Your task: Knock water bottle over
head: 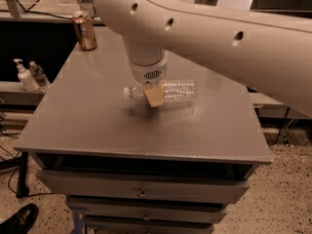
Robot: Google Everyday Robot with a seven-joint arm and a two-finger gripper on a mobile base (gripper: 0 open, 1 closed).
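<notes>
The tool [155, 95], its state unclear, hangs by the water bottle [179, 89] lying on the table [92, 126].

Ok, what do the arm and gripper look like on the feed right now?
The arm is a thick, smooth cream shell with small dark round holes along it. Its round wrist carries a small dark vent grille. The gripper is tan and sits in front of the water bottle.

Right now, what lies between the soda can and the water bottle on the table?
Only bare tabletop lies between can and water bottle, shown in the camera view; the gripper hangs over the bottle.
</notes>
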